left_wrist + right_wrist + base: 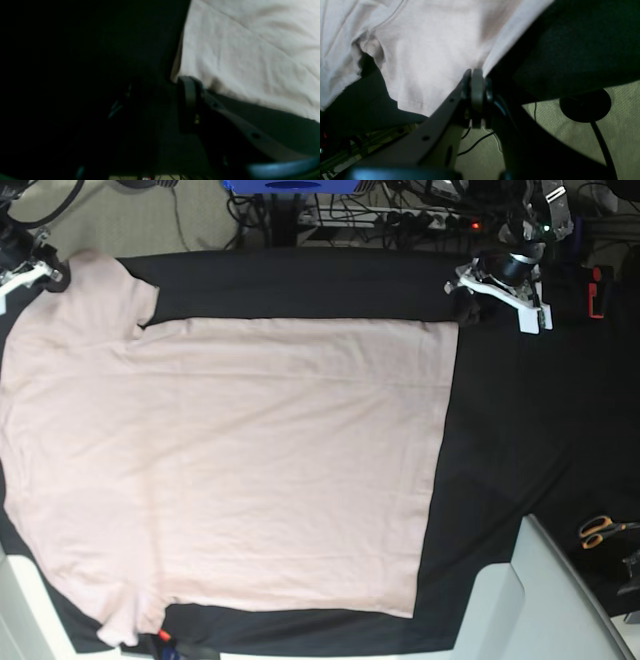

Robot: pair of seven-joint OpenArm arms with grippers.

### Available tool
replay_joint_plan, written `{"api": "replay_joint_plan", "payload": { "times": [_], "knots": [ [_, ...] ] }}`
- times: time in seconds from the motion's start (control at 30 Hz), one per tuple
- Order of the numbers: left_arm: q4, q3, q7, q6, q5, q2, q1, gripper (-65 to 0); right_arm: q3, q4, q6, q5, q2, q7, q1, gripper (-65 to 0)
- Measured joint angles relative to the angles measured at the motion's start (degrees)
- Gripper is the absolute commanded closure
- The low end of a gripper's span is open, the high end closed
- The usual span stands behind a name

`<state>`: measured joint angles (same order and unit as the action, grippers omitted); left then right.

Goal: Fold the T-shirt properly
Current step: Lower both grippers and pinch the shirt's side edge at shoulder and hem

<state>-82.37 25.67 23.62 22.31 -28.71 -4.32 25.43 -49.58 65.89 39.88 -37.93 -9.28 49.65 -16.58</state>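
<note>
The pale pink T-shirt (230,460) lies spread flat on the black cloth (500,430), with its hem to the right and its sleeves to the left. At the far left, my right gripper (48,277) sits on the upper sleeve. In the right wrist view that gripper (475,71) is shut, with the sleeve's edge (495,50) running into its tips. My left gripper (468,308) stands at the shirt's upper hem corner (452,323). In the left wrist view its jaws look apart; one finger (187,100) hangs above the shirt corner (177,75), and the other is lost in darkness.
Orange-handled scissors (600,530) lie at the right edge. A white surface (540,600) juts in at the lower right. A blue box (290,185), cables and a power strip line the far edge. A small red object (597,290) sits near the left arm.
</note>
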Motion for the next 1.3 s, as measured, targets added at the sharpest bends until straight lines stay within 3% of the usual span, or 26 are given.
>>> {"api": "replay_joint_plan", "payload": {
  "times": [0.43,0.6,0.67,1.1,1.3],
  "knots": [
    [-0.59,-0.33,-0.22,0.02,-0.04,0.04,-0.33,-24.2,0.0,0.0,0.0,0.02,-0.02,0.02,-0.02,-0.5],
    [-0.59,-0.33,-0.2,0.02,-0.07,0.0,-0.31,-39.8,0.0,0.0,0.02,0.0,-0.02,-0.02,-0.13,-0.3],
    [-0.55,-0.37,-0.2,0.02,-0.07,0.0,-0.33,-42.0,0.0,0.0,0.02,0.02,-0.02,0.0,-0.13,-0.3],
    [9.64,-0.33,-4.35,1.31,-2.03,0.02,-6.47,-41.8,0.09,0.0,0.02,0.0,-0.02,-0.04,-0.13,-0.3],
    [9.11,-4.63,-5.44,0.5,-2.01,0.31,-6.38,-41.8,0.09,0.0,0.02,0.0,-0.02,-0.02,-0.13,-0.3]
  ]
}}
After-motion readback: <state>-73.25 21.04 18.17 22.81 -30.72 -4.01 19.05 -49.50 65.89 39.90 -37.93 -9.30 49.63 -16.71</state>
